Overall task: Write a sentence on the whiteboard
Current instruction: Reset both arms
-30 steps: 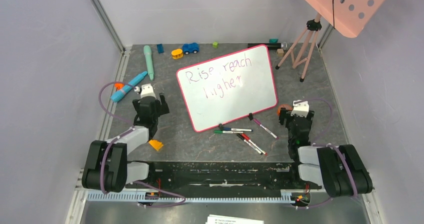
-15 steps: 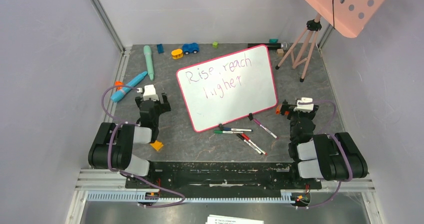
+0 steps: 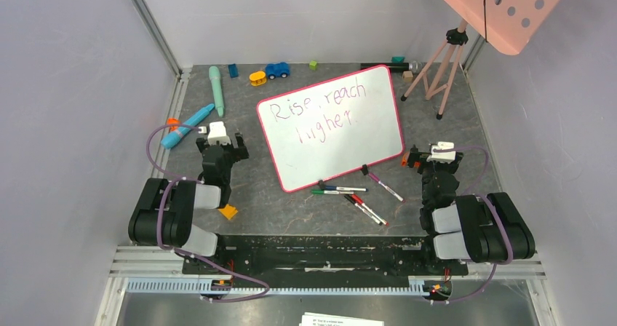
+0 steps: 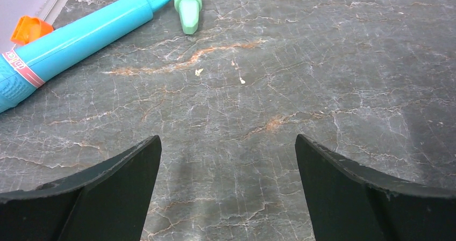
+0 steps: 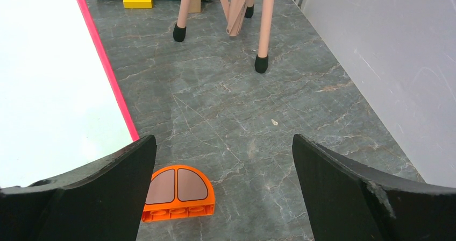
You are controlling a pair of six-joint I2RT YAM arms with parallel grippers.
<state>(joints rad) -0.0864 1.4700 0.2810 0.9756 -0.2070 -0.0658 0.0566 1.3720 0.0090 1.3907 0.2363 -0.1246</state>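
Over the last second both arms have shifted slightly away from their bases at the bottom of the top view. Hardly any further movement is noted in the last half second. The left gripper (image 3: pixel 220 150) is now parked at the lower left of the whiteboard (image 3: pixel 331 129) and the right gripper (image 3: pixel 434 160) at its lower right, neither touching it.

Both grippers are spread wide and nothing is held. Between the left jaws only bare table (image 4: pixel 279 79) is shown in the left wrist view, with a teal pen (image 4: pixel 80 36) and a green pen (image 4: pixel 187 1) at the upper left. Between the right jaws an orange block (image 5: pixel 177 192) lies untouched at the bottom of the right wrist view. The whiteboard's red rim is seen at the left of that view and a tripod (image 5: pixel 236 9) at the top.

The whiteboard lies tilted in the centre of the top view. The sentence (image 3: pixel 314 113) is written on it in two lines of pinkish ink and is read as "Rise reach higher". The markers (image 3: pixel 356 195) lie loose just below its lower edge, none in a gripper. From the finished writing, the released markers and the idle arms, the task is judged to be complete or all but complete.

No container is seen in any view.
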